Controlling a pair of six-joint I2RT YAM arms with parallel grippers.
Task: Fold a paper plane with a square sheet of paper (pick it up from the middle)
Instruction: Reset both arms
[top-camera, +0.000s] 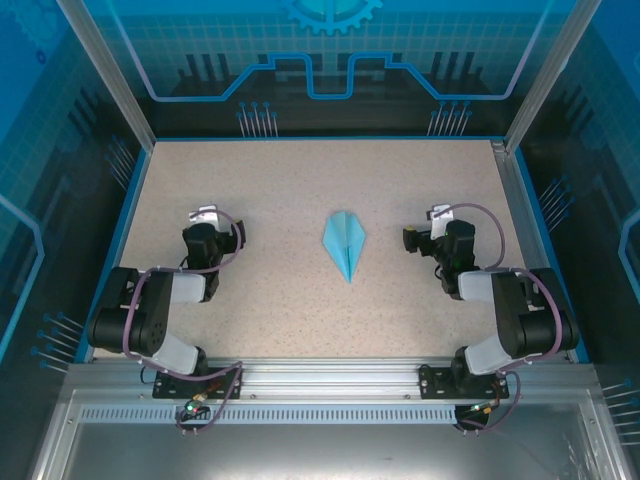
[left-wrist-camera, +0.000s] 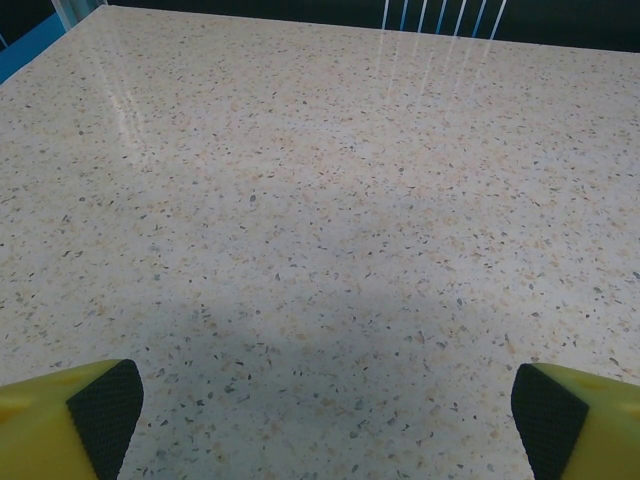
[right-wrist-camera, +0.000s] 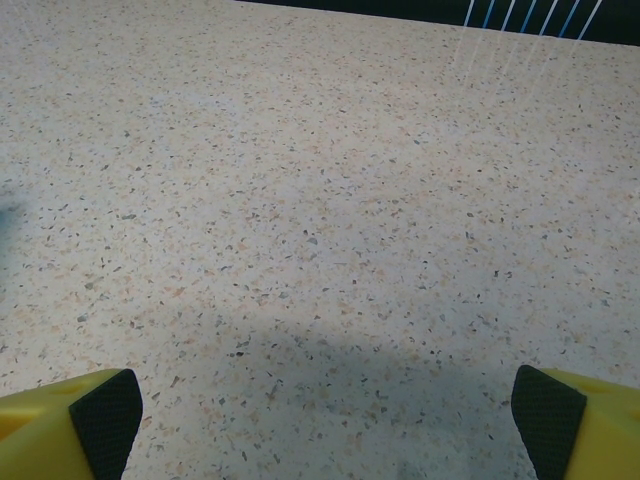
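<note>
At the table's (top-camera: 280, 170) near edge both arms sat bent. Just beyond, the left gripper (top-camera: 204, 221) and right gripper (top-camera: 436, 226) hung over bare speckled tabletop, jaws spread wide, holding nothing. Between them, well apart from both, the light-blue paper plane (top-camera: 344, 243) lay flat, its sharp tip toward the bases.

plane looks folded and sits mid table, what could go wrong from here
1. The paper plane lies loose on the table with nothing pressing it, so its creases may spring open.
2. It is light. The left arm and right arm flank it, and a sweep past could slide it.
3. A re-grasp might crumple it, since thin paper on a hard top gives wide-open jaws little to pinch.
</note>
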